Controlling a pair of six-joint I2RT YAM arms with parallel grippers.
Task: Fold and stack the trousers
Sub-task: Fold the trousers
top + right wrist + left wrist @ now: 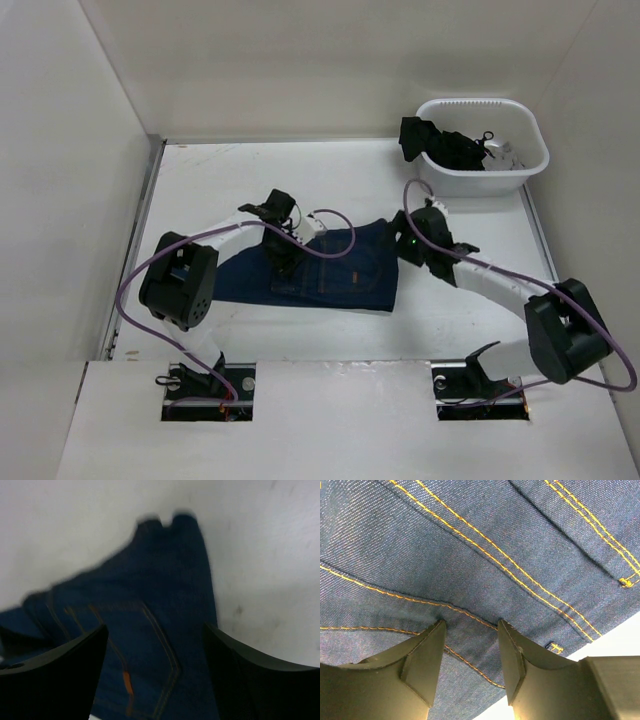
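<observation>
Seems midway: presses folded trousers (345, 268) with half-open left gripper (470, 626), poises wide right gripper (155, 630) at three o'clock; leaves stacking.

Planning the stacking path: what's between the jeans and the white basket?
Top view: the right gripper and its purple cable loop sit there, at the right edge of the jeans; past them, bare table up to the basket.

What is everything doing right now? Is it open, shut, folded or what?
Jeans: folded over, flat on table.
Left arm: jaws open, tips on jeans.
Right arm: jaws open, holding nothing.
Basket: upright, holding black clothes.
Black clothes: crumpled, partly hanging over basket.
</observation>
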